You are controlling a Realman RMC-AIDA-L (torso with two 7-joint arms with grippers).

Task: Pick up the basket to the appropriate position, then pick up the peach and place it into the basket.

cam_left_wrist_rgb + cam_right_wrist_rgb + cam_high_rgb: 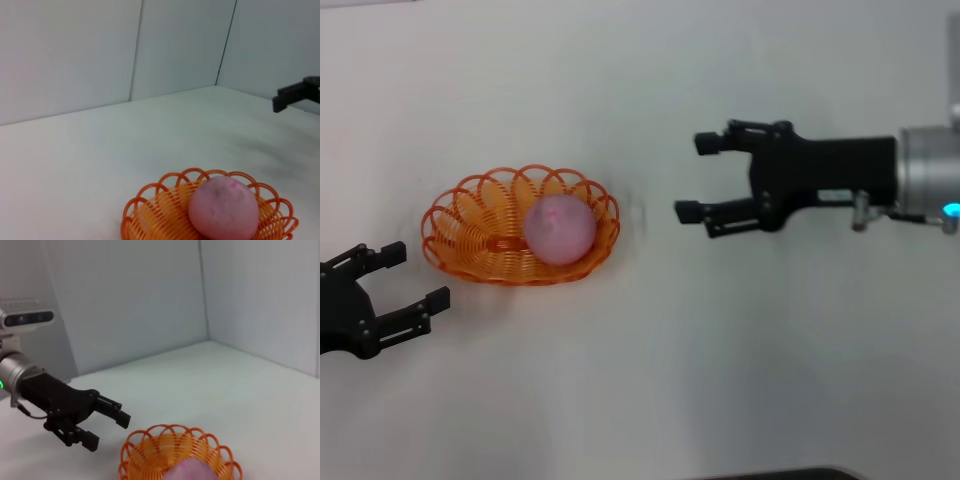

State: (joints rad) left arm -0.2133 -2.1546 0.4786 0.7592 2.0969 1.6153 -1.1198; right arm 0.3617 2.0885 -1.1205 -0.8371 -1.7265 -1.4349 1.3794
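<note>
The peach is sitting inside the basket on the tabletop. The left tool is waiting nearby, released; the right tool is hanging well apart, also released.

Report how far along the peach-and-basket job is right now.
Done: the peach already sits inside the orange basket, which rests on the white table. In hand: nothing; the right pincer is open and empty, off to the basket's right, and the left pincer is open and empty just beside the basket's left end. Left: apparently only pulling both arms away, since both named steps look complete.
</note>
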